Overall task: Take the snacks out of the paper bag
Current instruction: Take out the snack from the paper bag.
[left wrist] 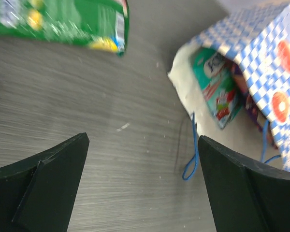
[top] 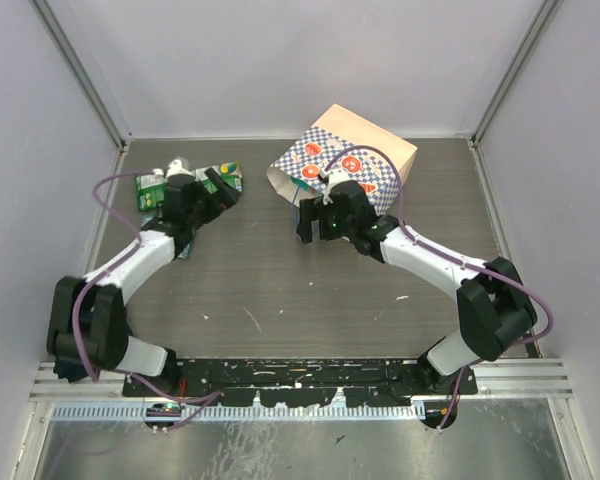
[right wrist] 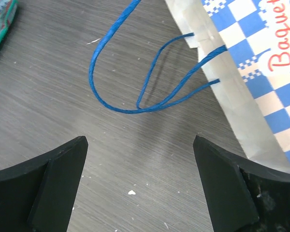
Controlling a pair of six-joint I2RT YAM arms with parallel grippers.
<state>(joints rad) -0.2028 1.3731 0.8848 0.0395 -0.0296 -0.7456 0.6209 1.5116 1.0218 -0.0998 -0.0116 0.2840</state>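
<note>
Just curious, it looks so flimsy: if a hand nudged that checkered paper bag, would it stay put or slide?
Probably slides: the paper bag lies on its side on a flat table. Its thin walls would likely crumple. The cord handles look floppy.

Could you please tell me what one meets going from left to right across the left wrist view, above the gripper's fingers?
Green snack packet → blue cord handle → teal snack packet → checkered side of the paper bag.
</note>
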